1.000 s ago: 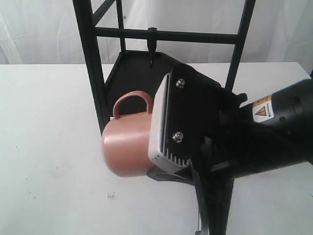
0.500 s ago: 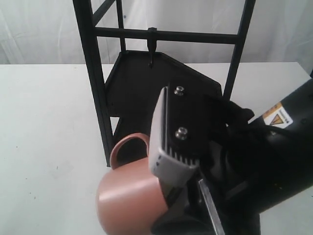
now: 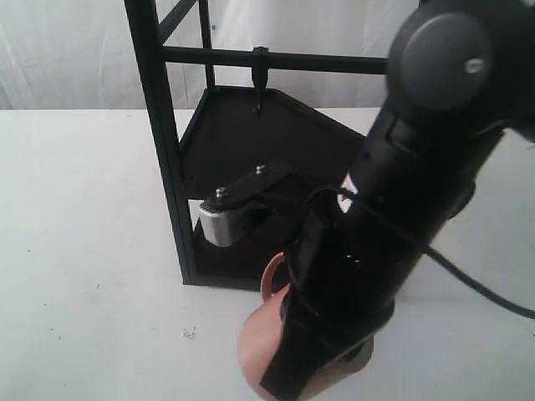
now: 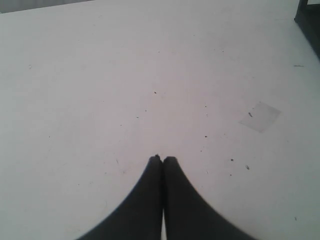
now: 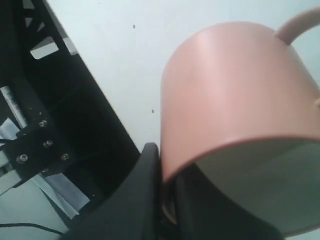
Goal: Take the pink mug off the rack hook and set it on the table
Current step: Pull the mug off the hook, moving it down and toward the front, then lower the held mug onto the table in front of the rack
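Observation:
The pink mug (image 3: 253, 355) is low over the white table (image 3: 84, 209), in front of the black rack, its handle (image 3: 271, 282) toward the rack. My right arm hides most of it, and I cannot tell whether it touches the table. In the right wrist view my right gripper (image 5: 167, 172) is shut on the mug (image 5: 235, 85), pinching its rim with one finger outside and one inside. The rack hook (image 3: 259, 88) hangs bare from the crossbar. My left gripper (image 4: 162, 159) is shut and holds nothing, over bare table (image 4: 150, 75).
The tall black rack (image 3: 163, 167) with its dark shelf (image 3: 251, 142) stands just behind the mug. A white curtain closes the back. A rack corner (image 4: 307, 20) shows at the edge of the left wrist view. A faint square patch (image 4: 260, 116) lies on the table.
My right arm has swung down and forward with the mug, from beside the rack's front post to low in front of the rack. The arm now stands steeply over the mug.

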Robot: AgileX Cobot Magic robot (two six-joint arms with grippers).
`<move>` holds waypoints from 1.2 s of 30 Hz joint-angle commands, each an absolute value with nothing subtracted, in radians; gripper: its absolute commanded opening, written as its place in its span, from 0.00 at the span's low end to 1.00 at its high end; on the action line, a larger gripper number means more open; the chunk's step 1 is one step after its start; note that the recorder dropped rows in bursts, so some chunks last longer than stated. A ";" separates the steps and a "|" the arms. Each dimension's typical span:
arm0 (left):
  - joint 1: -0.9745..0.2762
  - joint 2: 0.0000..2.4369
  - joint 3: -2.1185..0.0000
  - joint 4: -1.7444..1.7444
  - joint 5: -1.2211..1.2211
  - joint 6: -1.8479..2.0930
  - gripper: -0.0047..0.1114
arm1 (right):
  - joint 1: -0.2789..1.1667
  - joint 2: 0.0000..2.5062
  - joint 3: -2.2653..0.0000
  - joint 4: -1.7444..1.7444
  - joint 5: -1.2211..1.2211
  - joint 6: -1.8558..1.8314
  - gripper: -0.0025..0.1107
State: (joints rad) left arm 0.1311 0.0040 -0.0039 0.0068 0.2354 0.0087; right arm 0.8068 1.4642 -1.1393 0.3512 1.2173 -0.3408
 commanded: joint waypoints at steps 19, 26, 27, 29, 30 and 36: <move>0.128 0.000 0.000 0.005 0.233 0.000 0.04 | 0.968 1.490 -1.164 0.029 1.221 -0.120 0.02; 0.128 0.000 0.000 0.005 0.233 0.000 0.04 | 1.008 1.418 -1.164 -0.077 1.221 -0.018 0.02; 0.128 0.000 0.000 0.005 0.233 0.000 0.04 | 1.008 1.409 -1.164 -0.077 1.221 -0.022 0.02; 0.128 0.000 0.000 0.005 0.233 0.000 0.04 | 1.008 1.401 -1.164 -0.072 1.221 -0.026 0.02; 0.128 0.000 0.000 0.005 0.233 0.000 0.04 | 1.008 1.399 -1.164 -0.067 1.221 -0.028 0.02; 0.128 0.000 0.000 0.005 0.233 0.000 0.04 | 1.008 1.399 -1.166 -0.013 1.221 -0.204 0.02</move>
